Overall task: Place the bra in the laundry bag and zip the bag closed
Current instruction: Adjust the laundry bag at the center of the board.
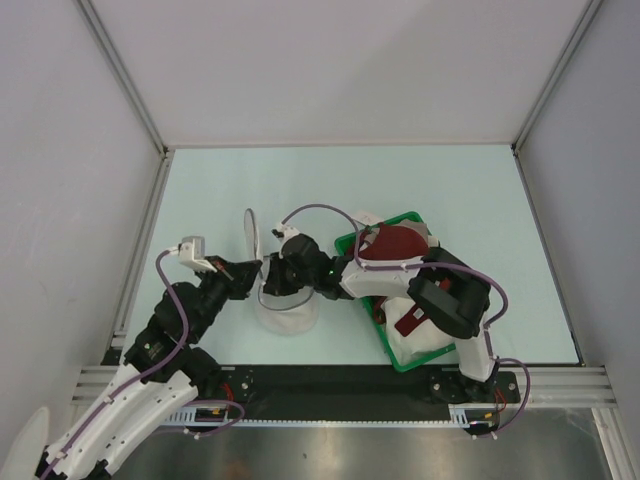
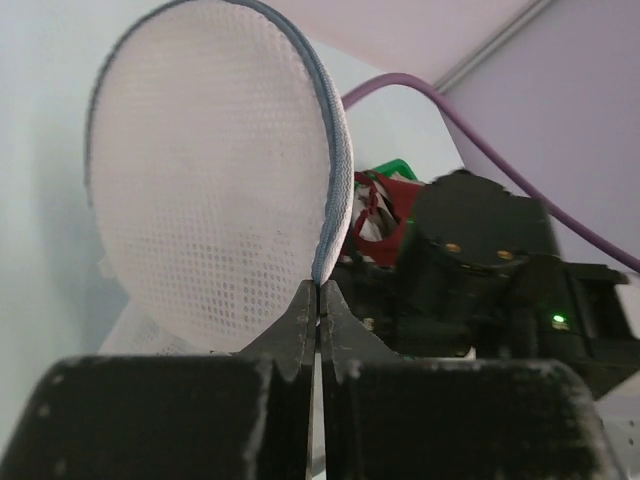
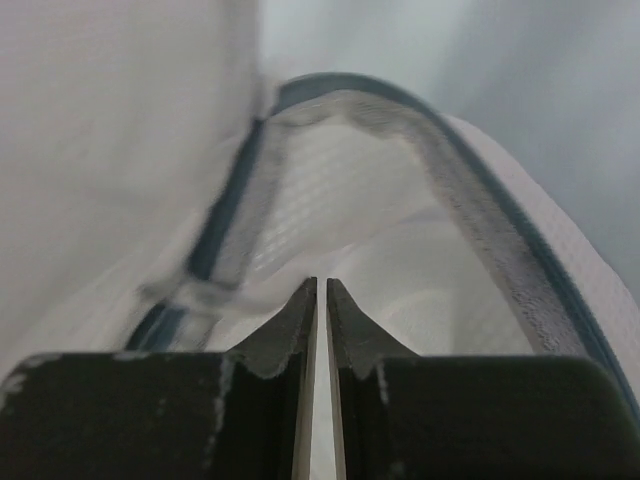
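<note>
The laundry bag lies open near the table's front. One white mesh half [image 1: 250, 232] stands upright and the other half [image 1: 290, 314] rests on the table. My left gripper [image 1: 258, 267] [image 2: 318, 287] is shut on the dark zipper rim [image 2: 338, 170] of the upright half. My right gripper [image 1: 273, 282] [image 3: 322, 282] reaches in from the right over the lower half, its jaws nearly together, holding nothing, with the white mesh [image 3: 330, 190] beyond its fingertips. The maroon bra [image 1: 392, 243] [image 2: 385, 205] lies in the green basket, behind my right arm.
The green plastic basket [image 1: 350, 245] sits right of the bag and also holds white cloth [image 1: 425, 343] and a dark red item [image 1: 410, 320]. My right arm [image 2: 480, 280] crosses close to the left gripper. Grey walls enclose the table.
</note>
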Tool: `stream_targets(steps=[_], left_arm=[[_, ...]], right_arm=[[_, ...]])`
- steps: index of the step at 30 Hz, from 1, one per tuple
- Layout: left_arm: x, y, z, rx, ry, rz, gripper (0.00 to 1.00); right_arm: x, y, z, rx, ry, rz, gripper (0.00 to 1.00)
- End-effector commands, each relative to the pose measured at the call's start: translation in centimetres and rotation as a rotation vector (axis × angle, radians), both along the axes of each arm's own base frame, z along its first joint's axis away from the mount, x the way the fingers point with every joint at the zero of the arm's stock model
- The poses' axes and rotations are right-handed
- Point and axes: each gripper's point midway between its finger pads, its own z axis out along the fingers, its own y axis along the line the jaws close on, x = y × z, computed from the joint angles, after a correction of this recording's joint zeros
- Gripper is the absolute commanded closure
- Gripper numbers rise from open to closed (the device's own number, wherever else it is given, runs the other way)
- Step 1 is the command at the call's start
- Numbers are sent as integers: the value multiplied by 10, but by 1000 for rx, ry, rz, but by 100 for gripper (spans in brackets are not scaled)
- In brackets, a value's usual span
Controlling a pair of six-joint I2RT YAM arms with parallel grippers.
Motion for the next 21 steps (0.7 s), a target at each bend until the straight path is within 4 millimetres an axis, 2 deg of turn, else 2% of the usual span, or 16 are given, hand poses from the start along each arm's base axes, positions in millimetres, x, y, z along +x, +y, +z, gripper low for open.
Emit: stream_targets(steps=[1, 4, 6, 9, 11, 13, 15, 18, 21], left_arm=[[-9, -18, 17, -91, -56, -97, 100], [-8, -12, 14, -50, -57, -75, 100], [-8, -10, 19, -23, -78, -77, 100], [-8, -10, 20, -1, -79, -83, 100], [-8, -12, 18, -1, -77, -90, 100], [-8, -12, 14, 7, -69, -94, 100], [-8, -11, 10, 15, -56, -90, 100], [-7, -10, 9, 26, -51, -81, 100], [-7, -9, 10, 40, -51, -83, 100]], right_arm=[[12, 17, 13, 92, 31, 3, 86], [10, -2, -1, 25, 61, -5, 84], [13, -17, -8, -26, 46, -30, 83], [17, -38, -10, -89, 44, -52, 78], [18, -47, -5, -113, 43, -53, 71], [17, -51, 12, -117, 11, -33, 59], [13, -52, 28, -111, -10, -3, 54], [10, -54, 64, -78, -58, 27, 45], [7, -65, 89, -79, -86, 35, 34]])
